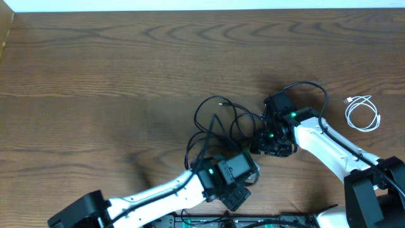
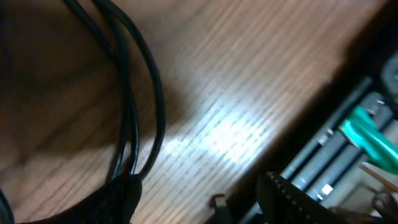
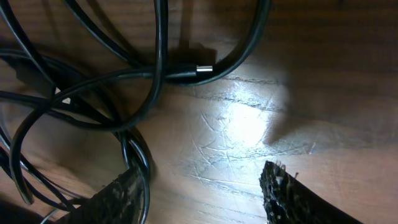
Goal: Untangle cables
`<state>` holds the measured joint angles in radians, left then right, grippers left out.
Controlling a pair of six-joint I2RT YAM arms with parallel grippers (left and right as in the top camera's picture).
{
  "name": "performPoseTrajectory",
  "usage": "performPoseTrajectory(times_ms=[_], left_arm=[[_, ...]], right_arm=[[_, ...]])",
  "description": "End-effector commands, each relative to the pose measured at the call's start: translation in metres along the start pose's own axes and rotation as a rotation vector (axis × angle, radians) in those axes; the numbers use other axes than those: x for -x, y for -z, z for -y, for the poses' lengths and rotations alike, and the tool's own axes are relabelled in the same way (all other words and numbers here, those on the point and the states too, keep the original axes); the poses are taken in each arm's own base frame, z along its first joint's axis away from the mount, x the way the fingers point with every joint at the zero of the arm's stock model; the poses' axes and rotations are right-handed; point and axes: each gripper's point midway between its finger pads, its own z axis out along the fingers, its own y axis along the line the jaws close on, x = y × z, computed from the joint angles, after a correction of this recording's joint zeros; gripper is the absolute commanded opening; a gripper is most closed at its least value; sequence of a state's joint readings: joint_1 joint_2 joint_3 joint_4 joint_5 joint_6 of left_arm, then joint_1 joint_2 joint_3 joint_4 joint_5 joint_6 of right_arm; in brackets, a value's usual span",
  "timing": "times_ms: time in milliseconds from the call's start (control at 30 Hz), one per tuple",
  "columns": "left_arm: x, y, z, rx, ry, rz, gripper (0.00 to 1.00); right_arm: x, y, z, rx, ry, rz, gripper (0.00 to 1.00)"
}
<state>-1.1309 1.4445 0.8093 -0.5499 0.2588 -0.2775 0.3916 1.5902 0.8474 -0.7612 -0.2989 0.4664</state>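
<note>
A tangle of black cables (image 1: 221, 120) lies in loops at the table's middle. My left gripper (image 1: 250, 173) sits low at the tangle's near side, and my right gripper (image 1: 264, 145) is at its right side. In the left wrist view the left gripper (image 2: 199, 186) is open, bare wood between its fingers, and black strands (image 2: 134, 112) run down against its left finger (image 2: 115, 199). In the right wrist view the right gripper (image 3: 200, 174) is open too. A cable loop (image 3: 140, 155) passes along its left finger (image 3: 112, 202). A cable plug (image 3: 200, 70) lies just ahead.
A coiled white cable (image 1: 362, 113) lies apart at the right of the table. The table's near edge (image 2: 305, 130) is close to the left gripper, with rails and green parts (image 2: 367, 134) beyond it.
</note>
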Motion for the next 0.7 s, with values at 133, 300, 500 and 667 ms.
performPoseTrajectory(times_ms=[133,300,500,667], left_arm=[[0.016,-0.024,-0.034,0.249,0.076,0.087,0.56],[0.019,-0.032,-0.035,0.249,0.076,0.086,0.29],[0.017,-0.018,-0.037,0.253,0.084,0.09,0.08],[0.004,0.021,-0.04,0.261,0.012,0.082,0.07]], right_arm=[[0.0,-0.001,0.002,-0.003,-0.018,-0.003,0.6],[0.0,-0.001,0.002,-0.003,-0.017,-0.003,0.61],[-0.004,-0.001,-0.004,0.035,-0.019,-0.024,0.68],[-0.011,0.005,-0.043,0.26,0.102,-0.071,0.65]])
